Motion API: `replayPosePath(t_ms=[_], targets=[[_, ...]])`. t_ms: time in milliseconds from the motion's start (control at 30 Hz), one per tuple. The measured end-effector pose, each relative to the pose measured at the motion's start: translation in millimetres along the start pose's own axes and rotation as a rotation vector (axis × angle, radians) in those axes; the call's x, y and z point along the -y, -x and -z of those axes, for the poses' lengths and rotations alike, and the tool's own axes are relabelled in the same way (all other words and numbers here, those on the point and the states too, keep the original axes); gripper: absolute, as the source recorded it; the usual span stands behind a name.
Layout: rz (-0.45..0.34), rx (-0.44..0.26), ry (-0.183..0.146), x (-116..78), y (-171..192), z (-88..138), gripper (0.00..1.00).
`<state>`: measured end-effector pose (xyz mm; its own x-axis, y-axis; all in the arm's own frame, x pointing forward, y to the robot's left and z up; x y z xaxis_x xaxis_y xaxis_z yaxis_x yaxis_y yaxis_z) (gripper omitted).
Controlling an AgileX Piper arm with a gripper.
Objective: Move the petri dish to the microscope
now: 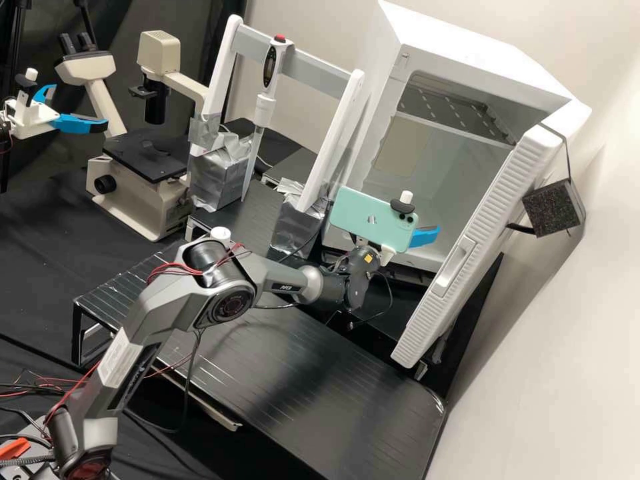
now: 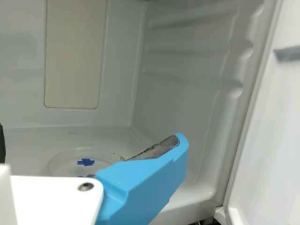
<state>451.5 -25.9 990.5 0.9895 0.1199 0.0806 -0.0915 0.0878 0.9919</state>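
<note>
The pincer (image 1: 423, 237) is hanging right at the mouth of the incubator (image 1: 477, 50), and its fingers are spreading apart with nothing between them that I can see. What looks like the petri dish (image 2: 65, 165) is sitting inside the incubator, down on the floor, a faint clear circle with bits of blue tape (image 2: 86, 162) showing, partly hiding behind one finger. The door (image 1: 467, 250) is hanging open at the incubator's front, while the microscope (image 1: 137, 183) is standing well apart from it, with the pipette (image 1: 265, 110) standing between the two.
</note>
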Motion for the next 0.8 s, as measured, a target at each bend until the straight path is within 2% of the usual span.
replayPosePath(t_ms=[333,467,667,800], targets=[[0.045,0.041,0.002,19.0,-18.7,-8.4,1.00],[0.061,0.056,0.021,22.1,-23.6,-9.7,1.00],[0.081,0.090,0.027,27.4,-29.8,-15.1,1.00],[0.078,0.090,0.020,28.4,-33.0,-17.9,1.00]])
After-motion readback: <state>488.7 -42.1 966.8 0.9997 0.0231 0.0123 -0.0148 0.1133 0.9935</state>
